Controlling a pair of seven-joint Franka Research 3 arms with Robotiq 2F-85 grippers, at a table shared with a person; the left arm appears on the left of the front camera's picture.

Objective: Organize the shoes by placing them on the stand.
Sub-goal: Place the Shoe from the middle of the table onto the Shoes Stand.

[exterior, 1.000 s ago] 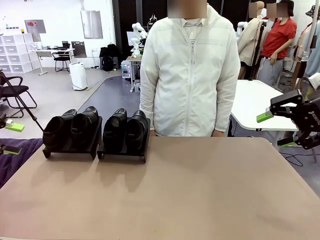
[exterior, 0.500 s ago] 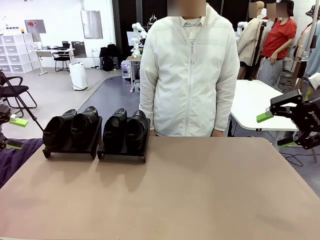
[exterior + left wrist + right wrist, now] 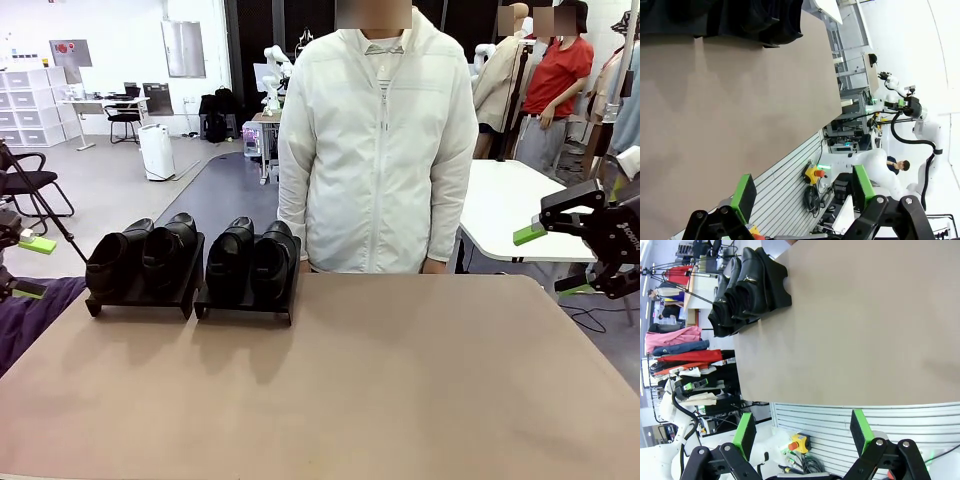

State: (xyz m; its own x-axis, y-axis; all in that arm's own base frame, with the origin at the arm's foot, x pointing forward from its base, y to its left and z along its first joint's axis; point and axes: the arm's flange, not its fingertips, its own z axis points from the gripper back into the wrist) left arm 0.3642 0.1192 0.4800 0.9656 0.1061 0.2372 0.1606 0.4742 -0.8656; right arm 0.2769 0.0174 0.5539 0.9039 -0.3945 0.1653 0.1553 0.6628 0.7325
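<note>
All four shoes [image 3: 190, 258] sit in pairs on two black stands [image 3: 245, 300] at the table's [image 3: 400, 380] far left, toes away from me, well away from my right pincer [image 3: 555, 262] and nearer my left pincer [image 3: 25, 268]. Both pincers hang off the table's side edges, jaws wide, holding nothing.

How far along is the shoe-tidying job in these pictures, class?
Done: all four glossy black leather loafers sit in pairs, one pair on the left black stand, the other pair on the right black stand. In hand: nothing; the left gripper and right gripper hang open off the tan table. Left: apparently nothing.
</note>
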